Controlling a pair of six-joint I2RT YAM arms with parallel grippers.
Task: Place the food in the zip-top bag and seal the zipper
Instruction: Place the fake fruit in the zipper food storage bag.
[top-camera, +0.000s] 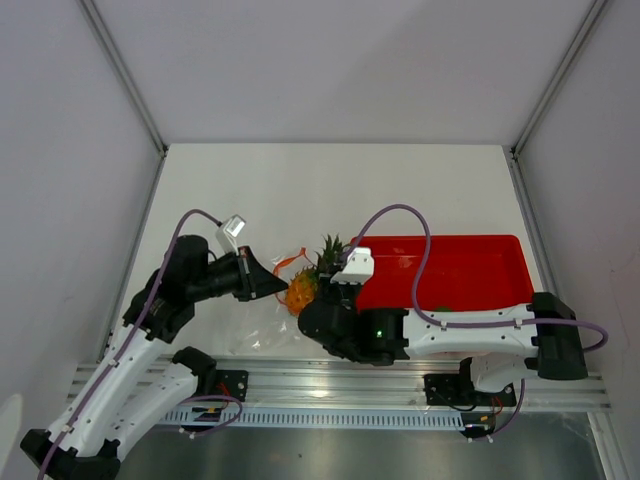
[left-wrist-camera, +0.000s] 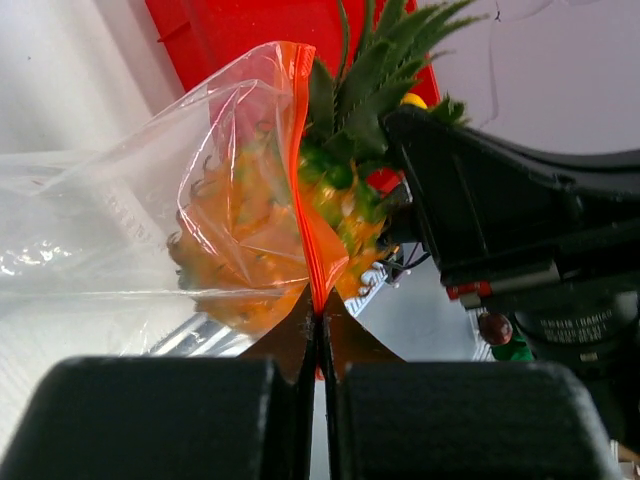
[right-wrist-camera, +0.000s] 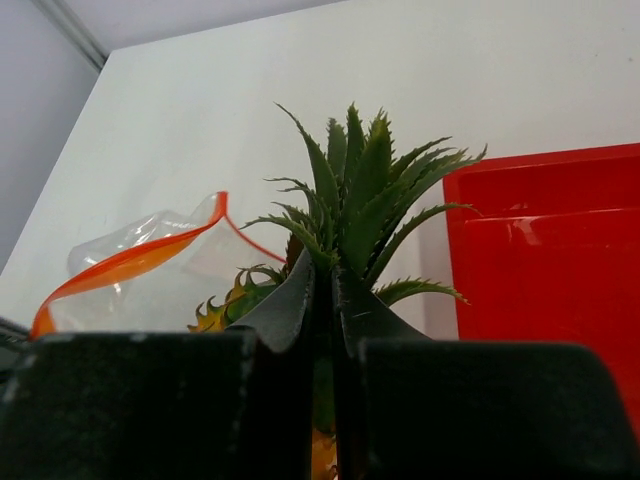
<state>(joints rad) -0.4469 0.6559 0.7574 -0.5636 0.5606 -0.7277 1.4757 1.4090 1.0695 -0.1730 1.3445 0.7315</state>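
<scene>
My left gripper (left-wrist-camera: 320, 318) is shut on the orange-red zipper (left-wrist-camera: 305, 190) of the clear zip-top bag (left-wrist-camera: 120, 210) and holds its mouth up. In the top view the left gripper (top-camera: 275, 286) sits just left of the pineapple (top-camera: 301, 288). My right gripper (right-wrist-camera: 326, 275) is shut on the pineapple's green crown (right-wrist-camera: 365, 190). The orange-brown body of the pineapple (left-wrist-camera: 250, 230) shows through the plastic at the bag's mouth. The right gripper (top-camera: 335, 283) is beside the red tray. The orange ball, lemon and green fruit are mostly hidden; a yellow bit (left-wrist-camera: 412, 100) shows.
A red rectangular tray (top-camera: 470, 265) lies right of the pineapple, partly behind the right arm. The bag (top-camera: 262, 335) hangs down from the left gripper. White walls close in the table on three sides.
</scene>
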